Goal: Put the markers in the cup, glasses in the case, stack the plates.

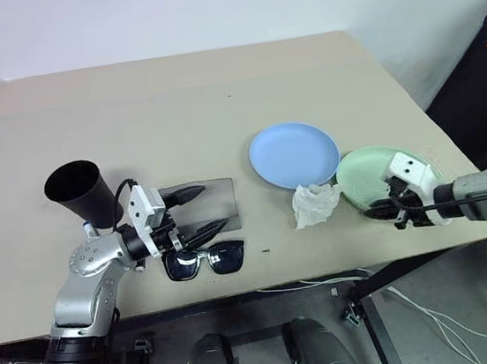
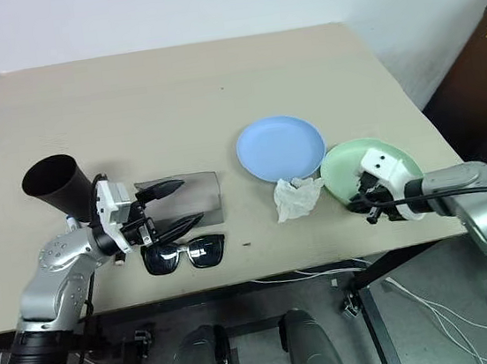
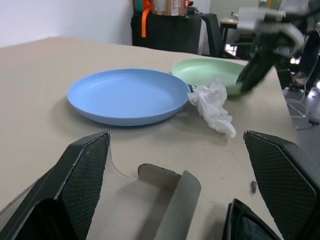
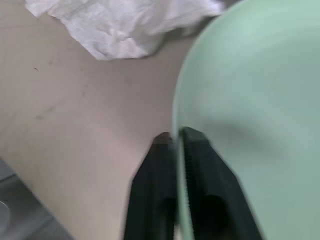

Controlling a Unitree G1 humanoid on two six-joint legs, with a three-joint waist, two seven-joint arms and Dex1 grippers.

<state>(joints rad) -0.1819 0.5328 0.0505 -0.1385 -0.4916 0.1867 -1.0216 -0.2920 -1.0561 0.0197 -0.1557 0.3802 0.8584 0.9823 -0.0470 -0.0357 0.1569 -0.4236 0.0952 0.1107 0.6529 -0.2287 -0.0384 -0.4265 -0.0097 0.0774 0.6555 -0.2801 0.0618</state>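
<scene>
My left gripper [image 1: 211, 208] is open and hovers level over the flat grey case [image 1: 223, 199], one finger on each side of its near end. The black sunglasses [image 1: 205, 259] lie on the table just in front of the case, lenses up. Behind my left wrist the black cup [image 1: 80, 191] stands upright. The markers are hidden. The light blue plate [image 1: 293, 154] rests mid-table, and the mint green plate [image 1: 363, 174] sits to its right. My right gripper [image 4: 176, 135] is shut on the green plate's near rim.
A crumpled white tissue [image 1: 315, 203] lies between the two plates, near the front edge. The table's right edge runs close past the green plate. A dark chair [image 1: 479, 73] stands off the table at the right. The far half of the table [image 1: 179, 92] is bare.
</scene>
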